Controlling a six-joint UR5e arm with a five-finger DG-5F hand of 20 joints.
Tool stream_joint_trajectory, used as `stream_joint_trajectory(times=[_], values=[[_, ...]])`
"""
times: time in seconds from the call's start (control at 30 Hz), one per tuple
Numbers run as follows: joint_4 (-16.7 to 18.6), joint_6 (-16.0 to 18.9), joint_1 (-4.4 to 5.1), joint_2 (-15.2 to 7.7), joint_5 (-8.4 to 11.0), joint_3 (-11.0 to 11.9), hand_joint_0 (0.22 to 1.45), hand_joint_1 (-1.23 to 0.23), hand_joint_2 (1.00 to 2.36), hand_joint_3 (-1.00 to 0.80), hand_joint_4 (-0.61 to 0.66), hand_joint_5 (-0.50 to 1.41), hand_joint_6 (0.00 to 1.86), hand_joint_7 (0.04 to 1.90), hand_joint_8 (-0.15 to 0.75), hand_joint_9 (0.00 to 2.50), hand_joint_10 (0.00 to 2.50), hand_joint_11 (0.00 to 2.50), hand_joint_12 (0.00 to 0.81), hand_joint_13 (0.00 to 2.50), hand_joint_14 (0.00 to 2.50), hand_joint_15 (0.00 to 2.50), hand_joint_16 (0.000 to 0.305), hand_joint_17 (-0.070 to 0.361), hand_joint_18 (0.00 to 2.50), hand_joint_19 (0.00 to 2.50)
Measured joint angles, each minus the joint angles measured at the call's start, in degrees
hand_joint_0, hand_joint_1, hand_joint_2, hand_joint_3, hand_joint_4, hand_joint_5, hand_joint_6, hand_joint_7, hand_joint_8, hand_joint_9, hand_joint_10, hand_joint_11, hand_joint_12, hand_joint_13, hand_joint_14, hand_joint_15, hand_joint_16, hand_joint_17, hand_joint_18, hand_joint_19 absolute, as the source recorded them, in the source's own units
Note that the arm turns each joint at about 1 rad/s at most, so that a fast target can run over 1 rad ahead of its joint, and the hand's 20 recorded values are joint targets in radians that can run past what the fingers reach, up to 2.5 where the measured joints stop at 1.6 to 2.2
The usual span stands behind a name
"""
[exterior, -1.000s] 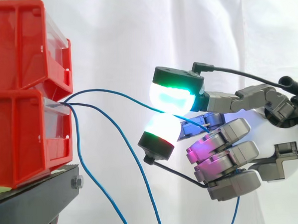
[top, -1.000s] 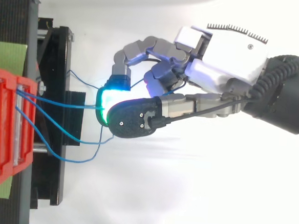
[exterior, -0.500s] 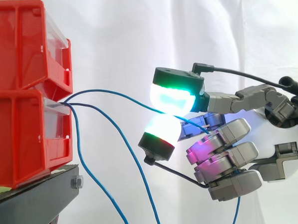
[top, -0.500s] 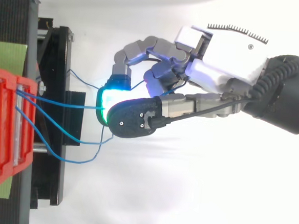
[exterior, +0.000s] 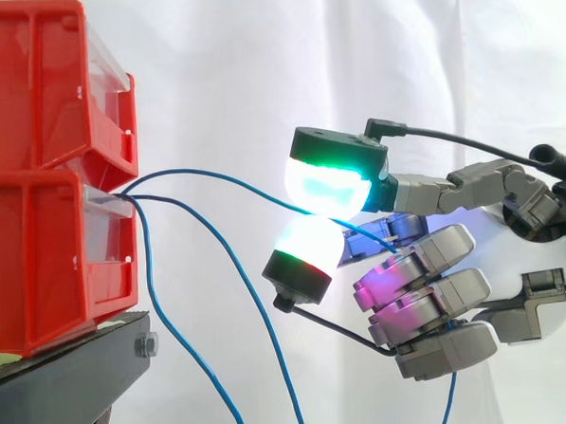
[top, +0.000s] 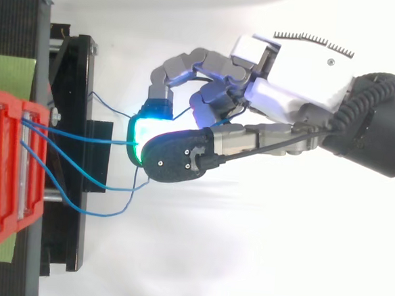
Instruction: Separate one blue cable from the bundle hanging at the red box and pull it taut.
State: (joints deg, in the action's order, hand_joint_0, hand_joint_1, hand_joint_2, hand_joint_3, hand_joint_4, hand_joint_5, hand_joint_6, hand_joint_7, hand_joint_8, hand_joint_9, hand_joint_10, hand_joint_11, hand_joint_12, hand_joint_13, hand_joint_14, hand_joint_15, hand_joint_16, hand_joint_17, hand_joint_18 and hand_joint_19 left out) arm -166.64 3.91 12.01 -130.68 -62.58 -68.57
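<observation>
At the far left of the side view stood the red box (exterior: pixel 38 253) on its black bench (exterior: pixel 64 385), at nine o'clock from me. The bundle left its front lip there. Two other cables (exterior: pixel 239 271) sagged away toward six o'clock, loose and well apart from my grasp.

The one blue cable (exterior: pixel 215 176) I was after rose in a shallow arc from the box and came across to me. Its long axis ran from nine o'clock to three o'clock. It ended in my hand (exterior: pixel 513 257), pinched between two glowing pads (exterior: pixel 329 186), the green one above and the white one beneath. My remaining fingers were curled under, and the cable's free tail dropped out below them toward six o'clock. From above, the same strand (top: pixel 83 136) ran nearly straight from the box into the pinch.

The strand was already apart from its neighbours, but the arc showed slack. I judged the pull had to go straight away from the box, toward three o'clock along the cable's own line. The pinch would need to stay firm so the thin strand did not slide through the pads.
</observation>
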Motion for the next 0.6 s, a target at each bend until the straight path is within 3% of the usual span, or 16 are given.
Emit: stream_joint_trajectory(times=[0.6], values=[[0.01,-0.03,0.00,0.01,0.01,-0.02,0.82,-0.70,1.02,-0.28,-0.05,-0.20,1.01,1.18,0.336,0.78,2.50,1.02,0.362,0.75,2.50,1.14,0.031,0.069,1.25,1.86]])
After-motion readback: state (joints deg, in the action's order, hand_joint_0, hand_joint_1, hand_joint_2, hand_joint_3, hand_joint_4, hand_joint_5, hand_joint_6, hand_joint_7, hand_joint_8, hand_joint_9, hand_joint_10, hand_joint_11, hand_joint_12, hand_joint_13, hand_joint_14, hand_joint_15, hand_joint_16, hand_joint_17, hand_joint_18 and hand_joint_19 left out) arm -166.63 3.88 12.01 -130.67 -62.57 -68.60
